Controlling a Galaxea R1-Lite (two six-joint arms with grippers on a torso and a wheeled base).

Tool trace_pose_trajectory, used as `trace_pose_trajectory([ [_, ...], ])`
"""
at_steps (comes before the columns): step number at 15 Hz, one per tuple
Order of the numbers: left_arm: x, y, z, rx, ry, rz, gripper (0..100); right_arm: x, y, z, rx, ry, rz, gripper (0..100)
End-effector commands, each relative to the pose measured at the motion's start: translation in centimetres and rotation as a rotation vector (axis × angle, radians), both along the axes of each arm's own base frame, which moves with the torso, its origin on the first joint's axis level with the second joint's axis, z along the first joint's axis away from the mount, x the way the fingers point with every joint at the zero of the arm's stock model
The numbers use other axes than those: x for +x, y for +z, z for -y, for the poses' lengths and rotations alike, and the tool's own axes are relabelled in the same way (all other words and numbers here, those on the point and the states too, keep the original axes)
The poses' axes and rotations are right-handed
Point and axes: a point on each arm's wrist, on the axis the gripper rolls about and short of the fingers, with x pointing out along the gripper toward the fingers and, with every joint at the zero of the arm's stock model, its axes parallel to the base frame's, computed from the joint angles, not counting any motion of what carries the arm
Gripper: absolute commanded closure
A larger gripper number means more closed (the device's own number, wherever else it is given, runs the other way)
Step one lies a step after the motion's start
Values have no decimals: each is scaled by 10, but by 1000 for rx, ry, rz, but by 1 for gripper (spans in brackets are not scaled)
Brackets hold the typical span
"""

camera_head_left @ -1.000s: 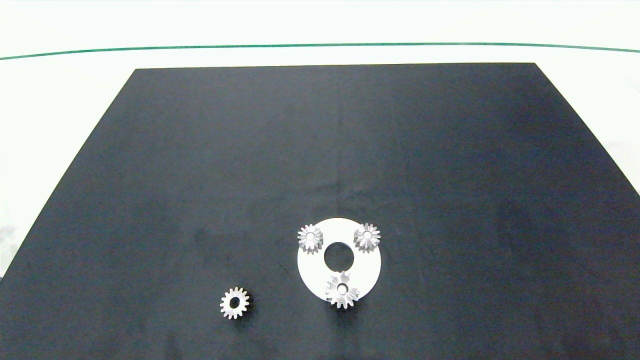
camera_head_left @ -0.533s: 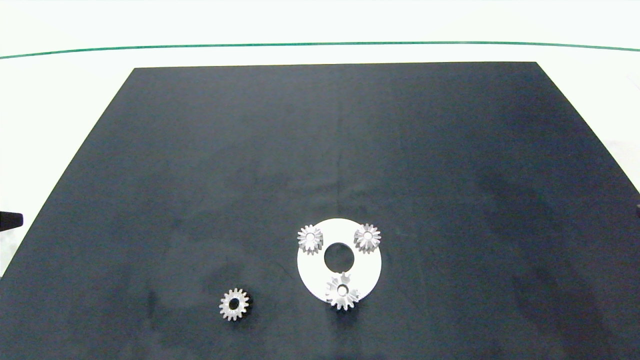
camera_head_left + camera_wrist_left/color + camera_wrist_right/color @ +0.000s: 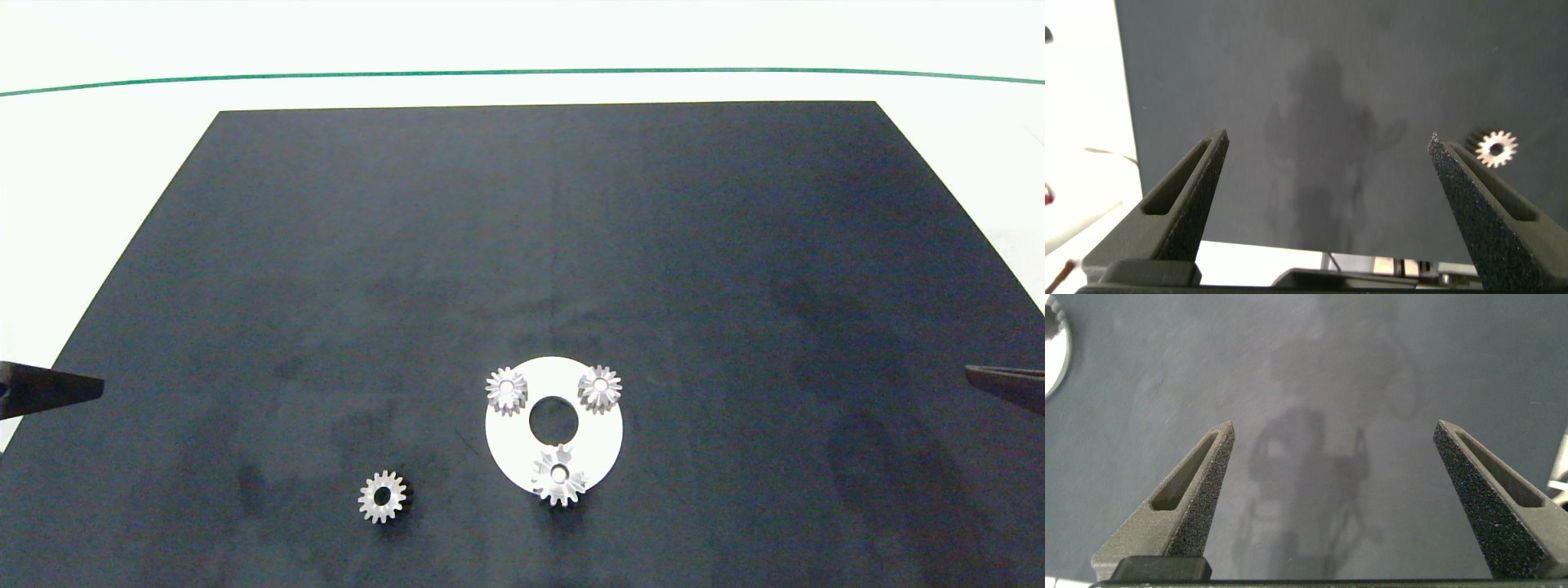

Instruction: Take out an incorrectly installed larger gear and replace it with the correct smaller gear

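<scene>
From the head camera I see a black mat (image 3: pixel 539 245) covering most of the white worktop (image 3: pixel 98 163), with a thin green line (image 3: pixel 522 73) running across the far side. Toward the near edge of the mat lies a white ring plate (image 3: pixel 506 445) with a round hole in its middle. Three gears sit on it: two small ones (image 3: pixel 506 389) (image 3: pixel 600 388) on the far side, left and right of the hole, and the larger gear (image 3: pixel 559 478) with its long pointed teeth on the near side, overhanging the plate's rim. The smaller gear (image 3: pixel 382 496) lies flat on the mat, off to the left of the plate and apart from it. The left tool (image 3: pixel 49 390) just pokes in at the left edge, the right tool (image 3: pixel 1006 385) at the right edge, both well away from the plate.

On my left wrist camera, the left tool (image 3: pixel 1327 175) has its fingers wide apart over bare mat, nothing between them. The smaller gear (image 3: pixel 1496 148) shows just beyond one fingertip.

On my right wrist camera, the right tool (image 3: pixel 1333 461) is likewise spread wide and empty above the mat. A sliver of the ring plate (image 3: pixel 1056 355) shows at the frame's edge.
</scene>
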Motion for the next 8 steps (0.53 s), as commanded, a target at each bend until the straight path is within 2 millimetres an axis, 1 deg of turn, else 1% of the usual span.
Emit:
trace_pose_trajectory([
  [1,19,-8,-1,-4,-5,-72,0,8,-8,-6,-5,42,-46,0],
  [4,23,-10,1,17,-2,-87,0,26,-17,-10,-12,39,-113,0],
  [8,23,-10,2,18,-4,-86,0,31,-21,-10,-25,29,-134,0],
])
